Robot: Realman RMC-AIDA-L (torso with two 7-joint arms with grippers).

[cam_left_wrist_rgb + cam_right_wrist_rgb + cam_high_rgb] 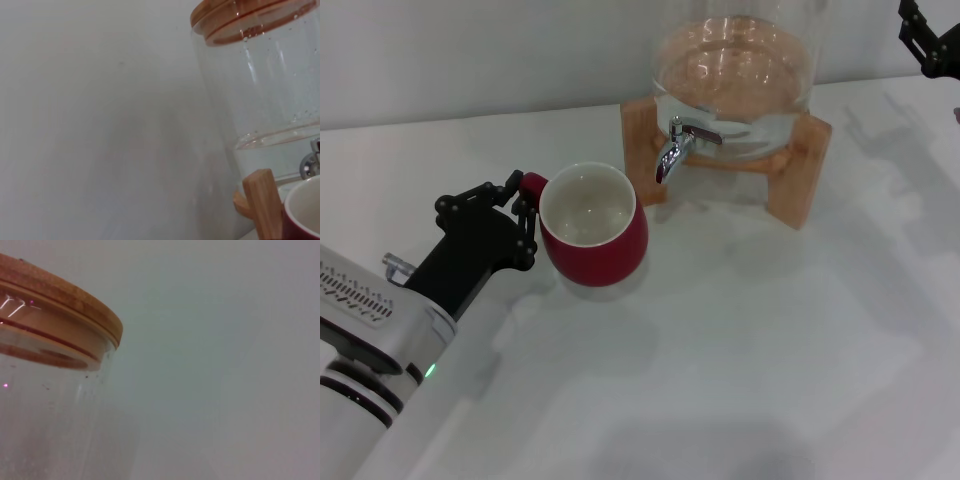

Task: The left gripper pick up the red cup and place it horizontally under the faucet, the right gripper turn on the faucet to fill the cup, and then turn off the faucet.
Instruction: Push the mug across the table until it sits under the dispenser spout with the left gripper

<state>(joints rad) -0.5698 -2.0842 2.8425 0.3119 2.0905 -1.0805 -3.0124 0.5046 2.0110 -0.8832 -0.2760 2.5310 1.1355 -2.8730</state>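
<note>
The red cup (603, 245) stands upright with its white inside showing, just left of and in front of the faucet (673, 150). My left gripper (524, 203) comes in from the lower left and is shut on the cup's small red handle. The spout points down beside the cup's rim, not over it. The cup's rim also shows in the left wrist view (304, 210), with a bit of the faucet (311, 162) behind it. My right gripper (928, 38) hangs at the far upper right, well away from the faucet and partly cut off.
The glass jar (735, 70) holds water and rests on a wooden stand (800, 170) at the back. The stand's leg (262, 205) is close beside the cup. The jar's wooden lid (60, 305) shows in the right wrist view. White tabletop lies in front.
</note>
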